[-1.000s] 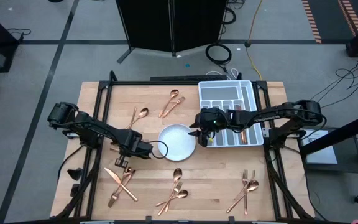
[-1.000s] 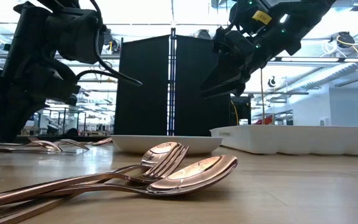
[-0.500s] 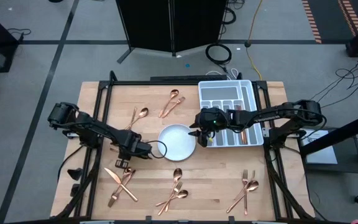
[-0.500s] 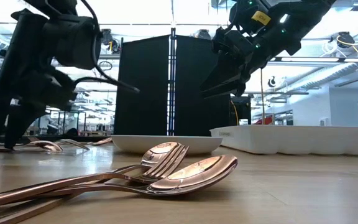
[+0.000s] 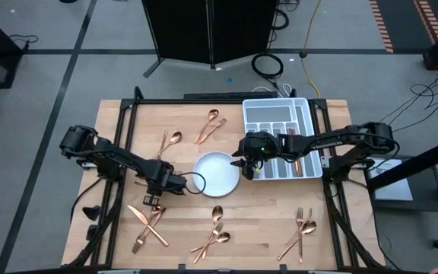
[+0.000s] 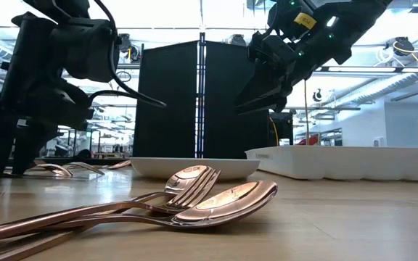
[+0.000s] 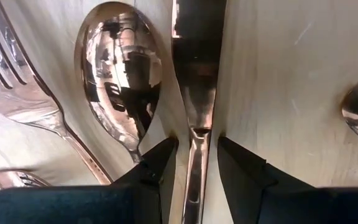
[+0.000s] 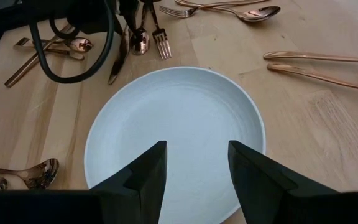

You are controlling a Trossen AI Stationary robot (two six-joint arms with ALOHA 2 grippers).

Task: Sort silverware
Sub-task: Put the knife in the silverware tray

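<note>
Left gripper [image 7: 191, 165] jaws parted, straddling a copper knife [image 7: 194, 118] handle flat on the wooden table [image 5: 265, 236], copper spoon [image 7: 120, 74] just beside, right gripper [image 8: 194, 168] open and empty over the white plate [image 5: 216, 173], white cutlery tray [image 5: 280, 114] at its 3 o'clock, more silverware [image 5: 299, 232] scattered.

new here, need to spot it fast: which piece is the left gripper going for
Start at the round white plate mid-table; the left gripper sits beside it, over a crossed pile. Its open fingers straddle the knife, the flat straight piece, unlike the round-bowled spoon alongside.
</note>
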